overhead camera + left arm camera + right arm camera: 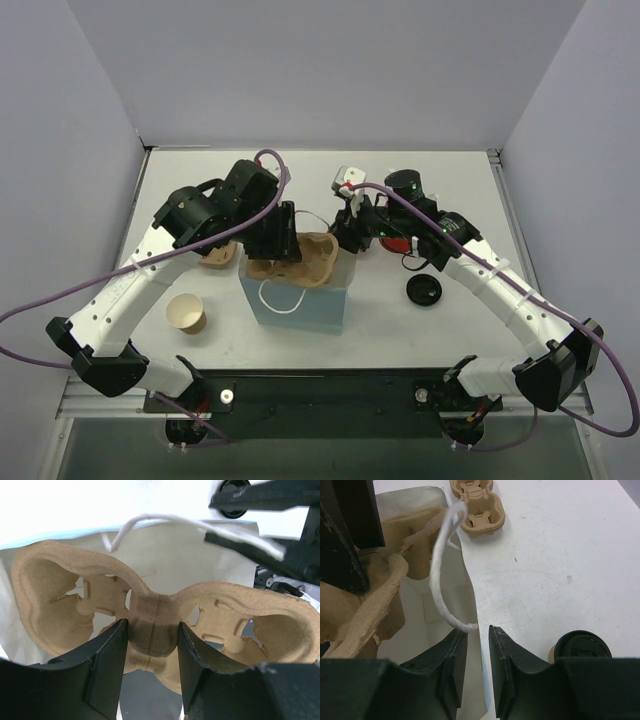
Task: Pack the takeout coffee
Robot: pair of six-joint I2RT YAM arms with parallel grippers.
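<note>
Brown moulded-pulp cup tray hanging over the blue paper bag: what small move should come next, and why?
Probably the left gripper should ease the brown moulded-pulp cup tray straight down into the blue paper bag. It grips the tray's middle bridge right over the bag's mouth, and the right gripper's fingers stand apart around the bag's rim.

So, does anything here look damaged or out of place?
Yes: the cardboard cup tray held by the left gripper looks ragged, with torn-looking edges around its cup holes. It sits across the mouth of the blue bag, not down inside.
</note>
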